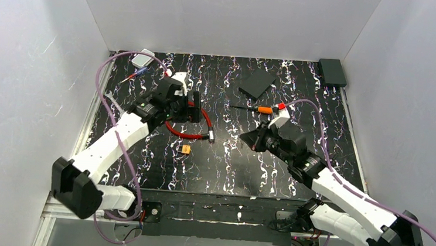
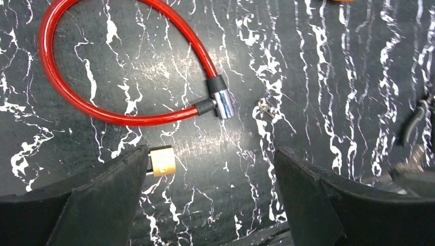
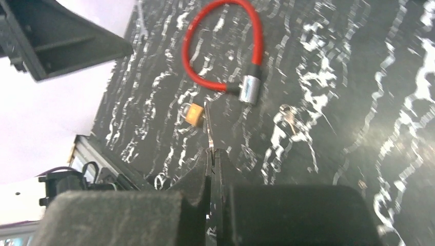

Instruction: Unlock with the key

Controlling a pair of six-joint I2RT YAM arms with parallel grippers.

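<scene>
The small brass padlock [image 1: 185,149] lies on the black marbled table; it also shows in the left wrist view [image 2: 163,160] and the right wrist view [image 3: 195,114]. My right gripper [image 3: 212,152] is shut on a thin silvery key [image 3: 209,125], seen edge-on, whose tip is still well away from the padlock. In the top view the right gripper [image 1: 249,138] hovers right of the padlock. My left gripper [image 2: 211,151] is open and empty above the table, its fingers well clear of the padlock. In the top view the left gripper [image 1: 196,109] is over the red cable loop.
The red cable lock [image 1: 188,129] with its silver-black end [image 2: 221,100] lies beyond the padlock. A tiny silvery bit [image 2: 264,109] lies right of it. An orange-handled screwdriver [image 1: 264,109], a black plate [image 1: 257,83], a black box [image 1: 332,71] and a white box [image 1: 143,58] lie at the back.
</scene>
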